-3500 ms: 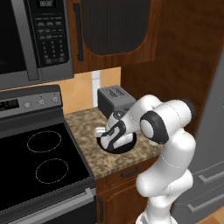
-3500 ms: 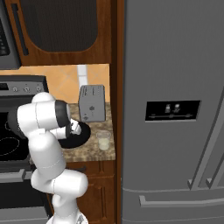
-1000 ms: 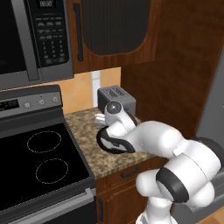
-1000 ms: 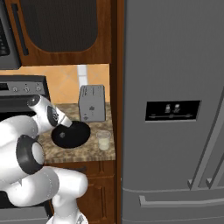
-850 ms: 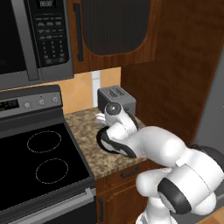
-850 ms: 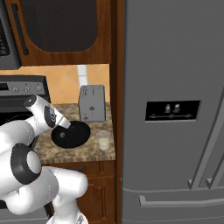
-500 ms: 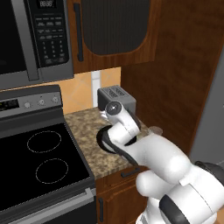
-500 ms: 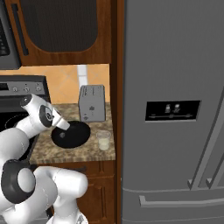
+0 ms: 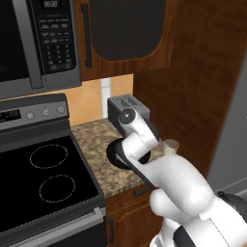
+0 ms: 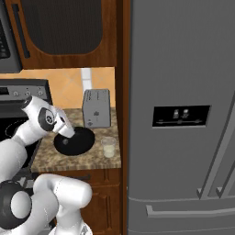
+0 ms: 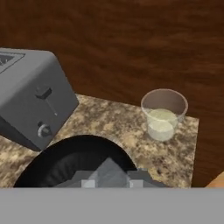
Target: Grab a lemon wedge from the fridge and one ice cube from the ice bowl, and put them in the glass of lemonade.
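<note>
One glass of lemonade (image 11: 164, 114) — near counter (image 11: 183, 153) edge — beside ice bowl (image 11: 65, 162).

The white arm (image 9: 144, 144) reaches over the ice bowl (image 9: 115, 153), between toaster (image 9: 126, 108) and glass of lemonade (image 9: 170, 146).

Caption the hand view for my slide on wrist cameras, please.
Hand view over the black ice bowl, with the toaster beside it and the glass of lemonade ahead.

On the counter (image 10: 96, 158), the ice bowl (image 10: 75, 141) sits before the toaster (image 10: 96, 108), the glass of lemonade (image 10: 109, 147) just beside it, the fridge (image 10: 183, 114) right of them.
</note>
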